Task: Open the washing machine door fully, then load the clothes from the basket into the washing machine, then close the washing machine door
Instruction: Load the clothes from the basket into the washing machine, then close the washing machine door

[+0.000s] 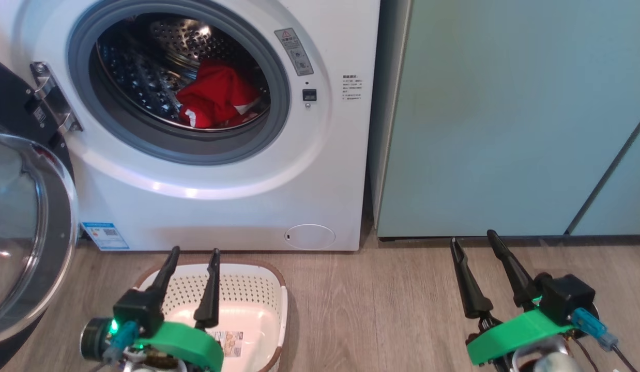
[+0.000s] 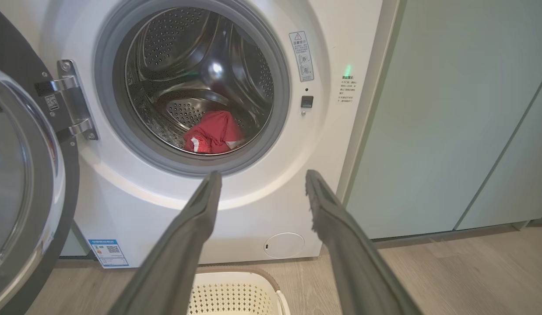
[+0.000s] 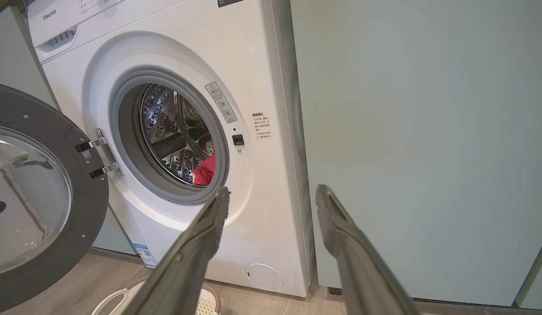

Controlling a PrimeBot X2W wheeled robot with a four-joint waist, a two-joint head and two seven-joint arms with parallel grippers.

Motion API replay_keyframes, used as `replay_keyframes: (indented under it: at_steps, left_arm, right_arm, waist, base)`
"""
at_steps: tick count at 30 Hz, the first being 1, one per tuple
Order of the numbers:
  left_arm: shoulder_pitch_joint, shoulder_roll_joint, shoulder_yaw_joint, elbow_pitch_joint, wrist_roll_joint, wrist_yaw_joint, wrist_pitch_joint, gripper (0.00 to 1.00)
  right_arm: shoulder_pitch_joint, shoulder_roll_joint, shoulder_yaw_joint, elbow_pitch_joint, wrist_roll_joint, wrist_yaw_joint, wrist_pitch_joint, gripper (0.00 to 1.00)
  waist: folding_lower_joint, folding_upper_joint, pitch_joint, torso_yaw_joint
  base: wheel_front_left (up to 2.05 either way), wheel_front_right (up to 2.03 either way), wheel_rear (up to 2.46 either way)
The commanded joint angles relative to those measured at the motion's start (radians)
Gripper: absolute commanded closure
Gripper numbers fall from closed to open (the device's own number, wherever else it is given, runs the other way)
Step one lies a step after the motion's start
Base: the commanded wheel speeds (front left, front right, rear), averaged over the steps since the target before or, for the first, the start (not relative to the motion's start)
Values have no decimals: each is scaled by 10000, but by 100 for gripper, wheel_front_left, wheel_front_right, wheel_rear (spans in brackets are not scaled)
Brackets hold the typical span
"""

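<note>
1. Since the washing machine door [image 1: 25, 222] is swung wide open at left, the drum [image 1: 144, 67] is in plain sight.
2. Left fingers [image 1: 211, 284], spread and holding nothing, hover over the basket [image 1: 247, 292].
3. Red clothes [image 1: 216, 95] sit in the drum of the washing machine [image 1: 309, 170].
4. Right fingers [image 1: 508, 266], spread too, hover by the teal cabinet [image 1: 506, 113].

Red clothes [image 1: 216, 95] lie inside washing machine [image 1: 320, 170], door [image 1: 25, 227] open.
</note>
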State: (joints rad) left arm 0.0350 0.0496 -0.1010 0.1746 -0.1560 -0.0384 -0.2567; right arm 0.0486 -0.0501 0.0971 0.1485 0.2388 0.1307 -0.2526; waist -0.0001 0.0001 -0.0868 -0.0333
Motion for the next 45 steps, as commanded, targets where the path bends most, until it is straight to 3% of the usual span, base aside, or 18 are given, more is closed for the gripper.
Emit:
replay_keyframes:
  at_steps: [1, 10, 45]
  left_arm:
    - [-364, 11, 190, -428, -60, 155, -51, 0]
    - [-423, 8, -251, -527, -48, 604, -51, 0]
    - [-614, 7, -369, -506, -15, 1036, -51, 0]
  right_arm:
    - [-304, -26, 196, -368, 64, 0, -92, 0]
    - [-308, -10, 195, -428, 117, 0, -92, 0]
    - [-488, -1, 206, -400, 210, 0, -92, 0]
  waist:
    - [1, -1, -21, 40]
    - [1, -1, 195, 158]
    - [1, -1, 510, 232]
  base:
    - [0, 0, 0]
    - [0, 0, 0]
    - [0, 0, 0]
